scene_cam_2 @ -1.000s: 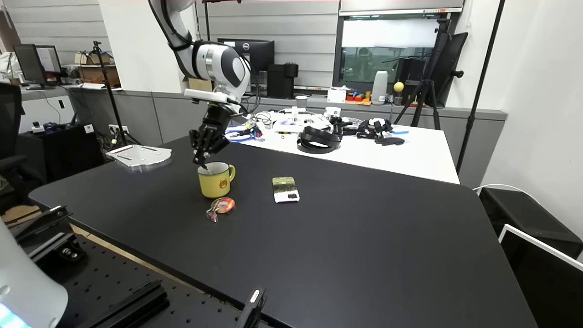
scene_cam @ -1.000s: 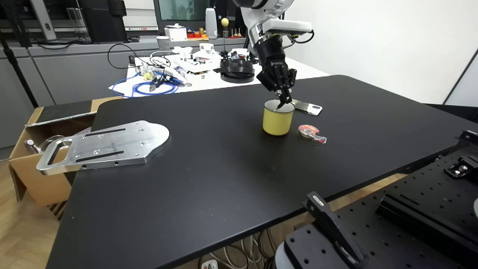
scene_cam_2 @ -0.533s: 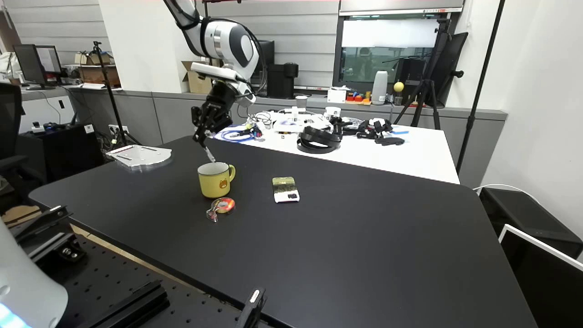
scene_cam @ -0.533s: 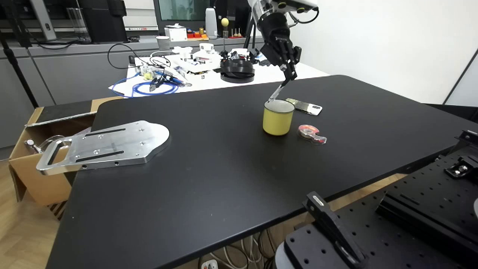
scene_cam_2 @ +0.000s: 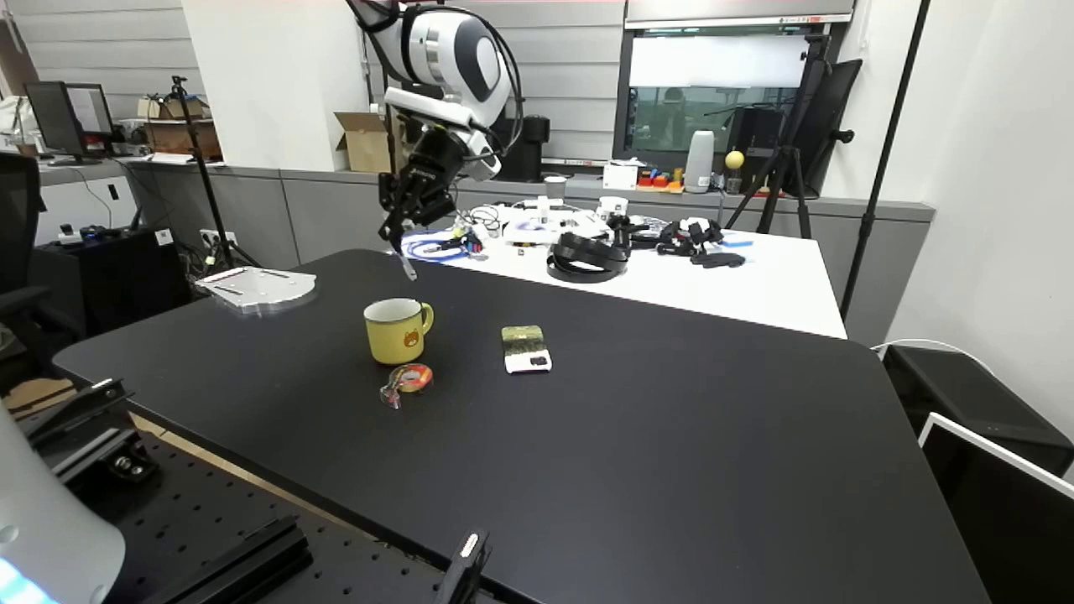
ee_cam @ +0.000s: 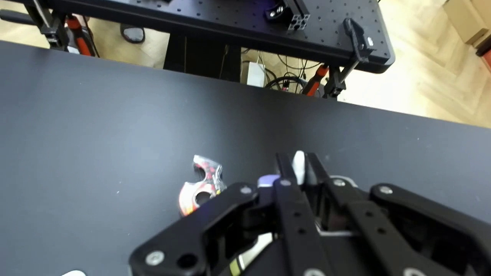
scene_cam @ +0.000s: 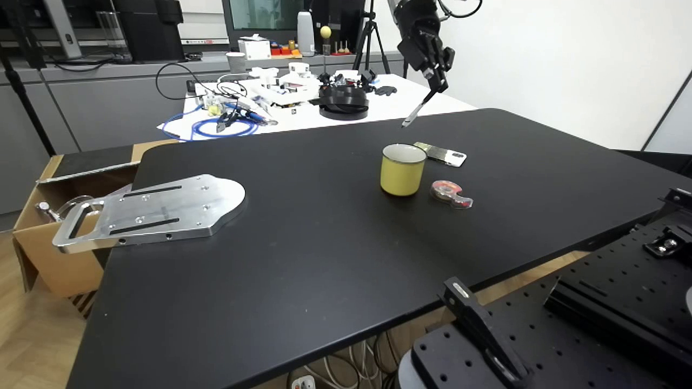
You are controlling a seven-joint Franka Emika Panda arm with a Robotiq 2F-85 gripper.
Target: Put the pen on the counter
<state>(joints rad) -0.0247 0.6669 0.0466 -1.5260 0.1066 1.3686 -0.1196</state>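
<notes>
The pen (scene_cam: 413, 114) is a slim, pale stick with a dark upper part. My gripper (scene_cam: 439, 87) is shut on its upper end and holds it tilted, tip down, in the air above the far part of the black counter (scene_cam: 313, 259). In an exterior view the pen (scene_cam_2: 408, 267) hangs from the gripper (scene_cam_2: 393, 236) above and behind the yellow mug (scene_cam_2: 394, 335), apart from it. In the wrist view the pen's white end (ee_cam: 299, 166) shows between the fingertips (ee_cam: 294, 161). The mug stands upright on the counter, largely hidden behind the gripper in the wrist view.
A tape dispenser (scene_cam: 448, 193) lies beside the mug and a phone-like object (scene_cam_2: 526, 349) lies farther off. A silver metal plate (scene_cam: 157, 208) overhangs the counter's edge. A white table with cables and parts (scene_cam_2: 537, 231) stands behind.
The gripper has risen and pulled the pen up out of the yellow mug. It has then moved away toward the far side of the counter with the pen. The mug has stayed in place.
</notes>
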